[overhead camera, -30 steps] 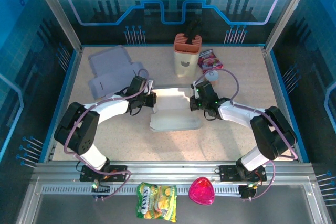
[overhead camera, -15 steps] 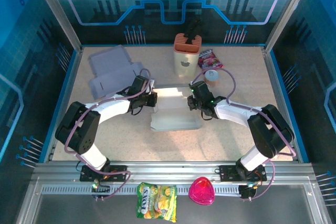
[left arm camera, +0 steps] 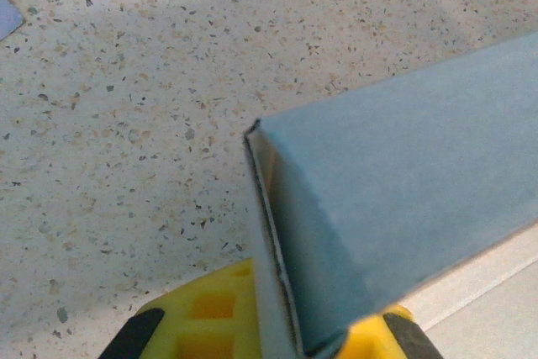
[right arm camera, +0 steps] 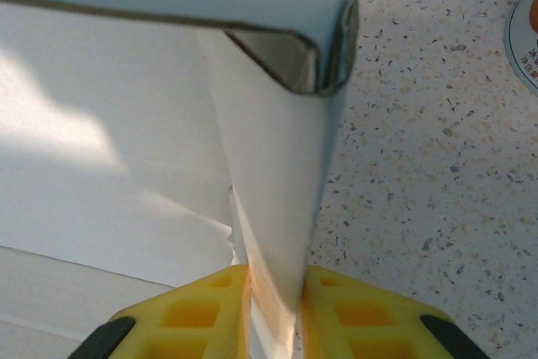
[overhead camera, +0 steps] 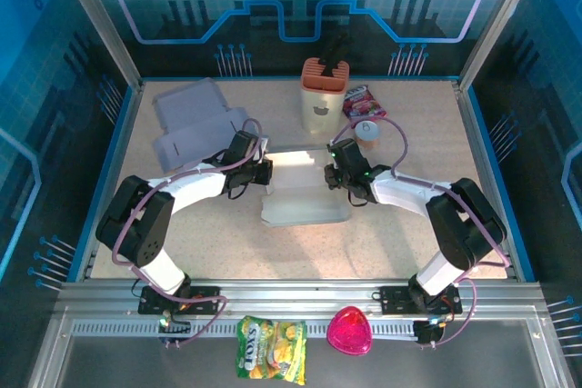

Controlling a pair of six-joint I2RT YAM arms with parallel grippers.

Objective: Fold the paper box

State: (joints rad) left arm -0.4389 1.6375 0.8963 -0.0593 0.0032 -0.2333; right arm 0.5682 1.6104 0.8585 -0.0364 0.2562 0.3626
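Back L: flat grey card sheets (overhead camera: 193,120) lie on the table (overhead camera: 227,243), right up by your left gripper. Your left gripper (overhead camera: 261,173) is at the L end of the paper box (overhead camera: 305,199), mid-table. On the L wrist cam the box's end wall runs down between the yellow fingers (left arm camera: 202,321), so it's clamped tight on that wall. The box is pale and part-formed, base flat on the table btwn your two grippers, a folded wall standing along its back edge.

Your right gripper (overhead camera: 333,176) is at the R end. On the R wrist cam the doubled side wall stands between its fingers (right arm camera: 206,313), jaws narrow, pads close on both sides. Can't tell if it's squeezing or just flanking.

At the back sit an orange-topped block (overhead camera: 325,93), a red snack packet (overhead camera: 362,102) just beside it, and a small cup (overhead camera: 366,131) in front of the packet. On the near rail there's a yellow sweet bag (overhead camera: 271,349) and a pink heart-shaped thing (overhead camera: 350,332).
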